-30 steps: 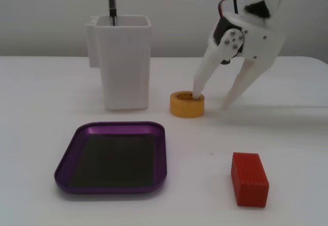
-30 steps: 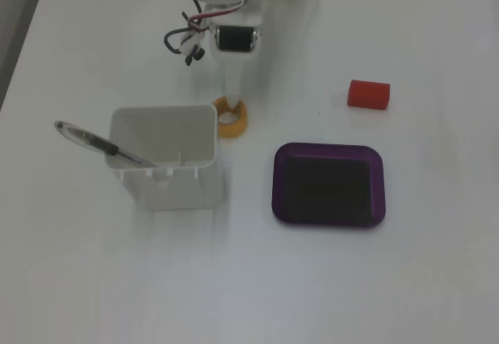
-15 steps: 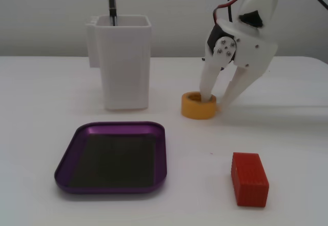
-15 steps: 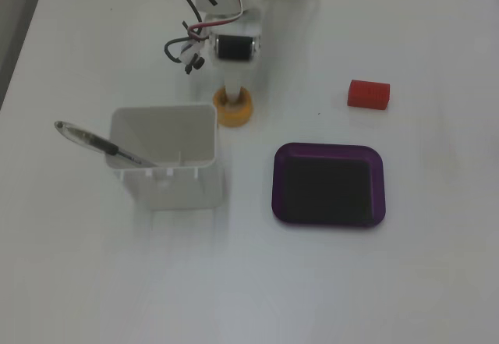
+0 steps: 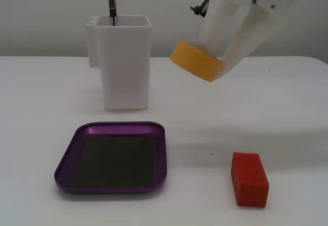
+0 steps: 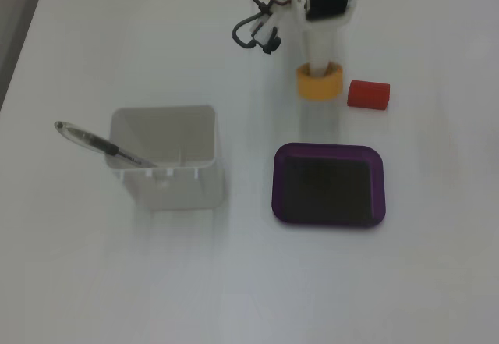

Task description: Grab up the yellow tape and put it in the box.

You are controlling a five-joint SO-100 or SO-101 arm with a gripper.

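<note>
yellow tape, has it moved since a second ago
Yes. The yellow tape is off the table, tilted in the gripper, now level with the white container's upper half. From above it has shifted right, toward the red block.

A plain white table carries three things in both fixed views. A tall white container with a pen in it stands far left in the front-on view. The shallow purple box lies nearer, below it. A red block sits near right, well apart from both
</note>
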